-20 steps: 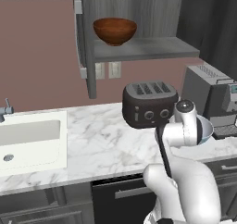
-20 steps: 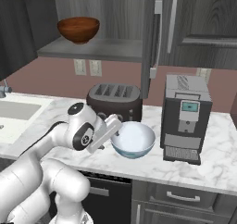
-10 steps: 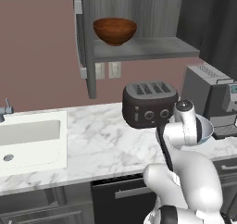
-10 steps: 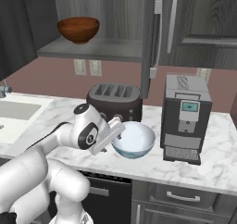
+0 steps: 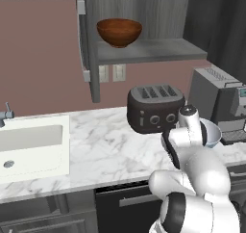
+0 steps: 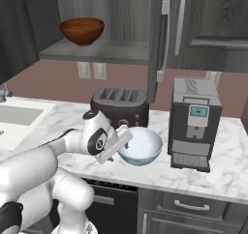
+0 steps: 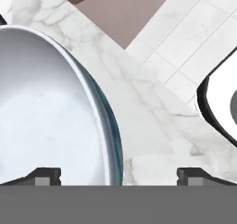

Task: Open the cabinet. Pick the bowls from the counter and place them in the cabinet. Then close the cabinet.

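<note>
white marble counter (image 5: 101, 145) runs under an open dark grey cabinet (image 6: 193, 30), with a dusty pink wall behind it. at the far left of the left base view sits the inset white sink (image 5: 29, 145) with a small tap (image 5: 5, 114) at its back. up on the grey cabinet shelf (image 5: 153, 49) stands the reddish-brown wooden bowl (image 5: 119, 32), upright, near the shelf's left end beside the open door edge (image 5: 89, 44). below it two wall sockets (image 5: 110, 73) sit on the pink wall. a dark four-slot toaster (image 5: 154, 107) stands on the counter toward the back.

in front of the toaster and to its right rests the white bowl with the pale blue outside (image 6: 140, 145), upright on the marble. my gripper (image 6: 115, 146) sits at that bowl's left rim in the right base view, tilted, jaws spread as wide as they go. in the hand view the bowl's rim (image 7: 109, 126) passes between my fingertips (image 7: 44, 174), nearer the left one, and i have hold of nothing.

just right of the bowl stands a grey coffee machine (image 6: 193, 124), and above it the closed cabinet door with its long silver handle (image 6: 181, 15).
</note>
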